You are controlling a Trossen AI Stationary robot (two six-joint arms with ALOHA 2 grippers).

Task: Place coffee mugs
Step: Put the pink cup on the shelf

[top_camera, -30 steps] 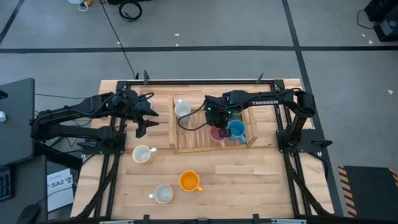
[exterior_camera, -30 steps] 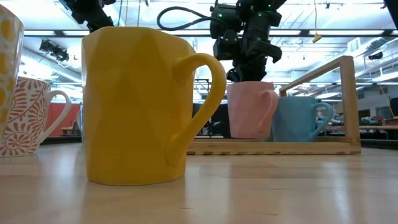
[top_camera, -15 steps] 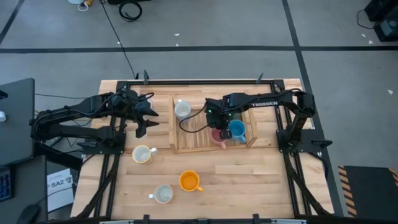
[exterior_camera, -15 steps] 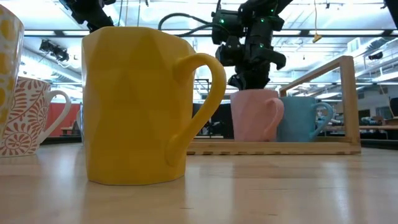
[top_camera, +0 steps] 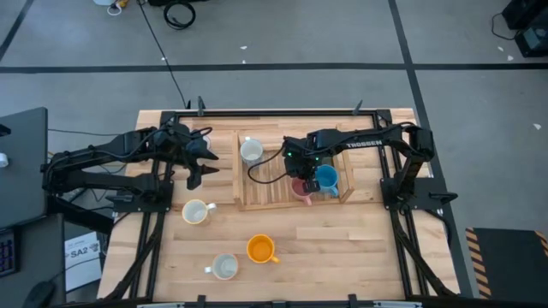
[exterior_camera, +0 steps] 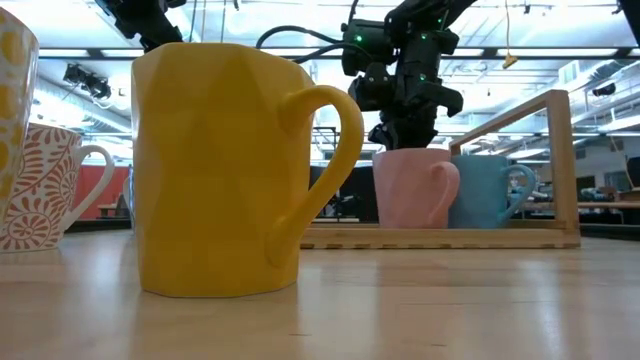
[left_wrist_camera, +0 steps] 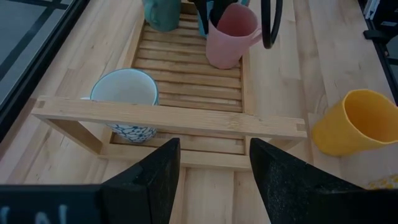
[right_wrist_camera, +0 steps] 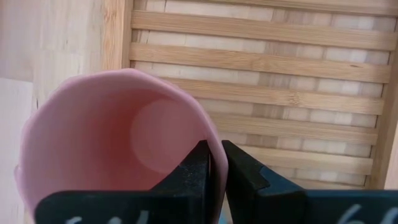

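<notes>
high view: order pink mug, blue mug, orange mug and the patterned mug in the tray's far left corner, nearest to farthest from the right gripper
1. Pink mug: right gripper pinches its rim, in the tray.
2. Blue mug: beside the pink one, in the tray's right end.
3. Patterned mug: tray's far left corner.
4. Orange mug: on the table, near side.

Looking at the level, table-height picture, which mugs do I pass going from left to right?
Yellow-patterned mug at the edge → red-patterned mug → big yellow mug → pink mug → blue mug.
</notes>
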